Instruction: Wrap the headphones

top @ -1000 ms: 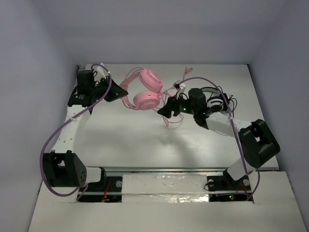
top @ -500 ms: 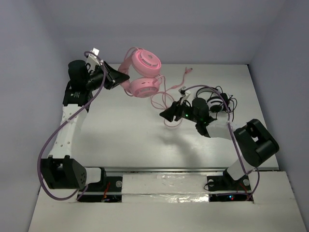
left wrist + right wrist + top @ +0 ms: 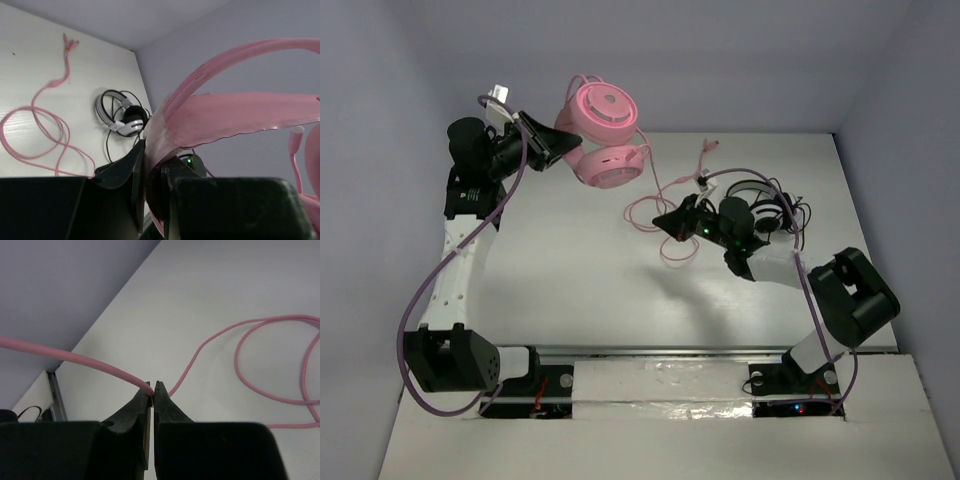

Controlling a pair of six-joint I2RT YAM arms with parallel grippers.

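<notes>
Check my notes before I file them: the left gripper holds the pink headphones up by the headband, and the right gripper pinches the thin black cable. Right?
Not quite. The right gripper is shut on the pink cable, not the black one; the right wrist view shows it. The left gripper does hold the pink headphones up by the headband.

The left arm [image 3: 460, 262] stands tall from its base at the near left corner. Its forearm reaches up and back, and the wrist is turned to the right, so the left gripper [image 3: 558, 150] hangs high in the air with its jaws clamped tight on the headphones [image 3: 603, 112]. The right arm [image 3: 775, 262] folds at its elbow out on the right and stretches low and leftward toward the middle. The right gripper [image 3: 661, 222] has its jaws pinched together on the cable [image 3: 75, 356].
</notes>
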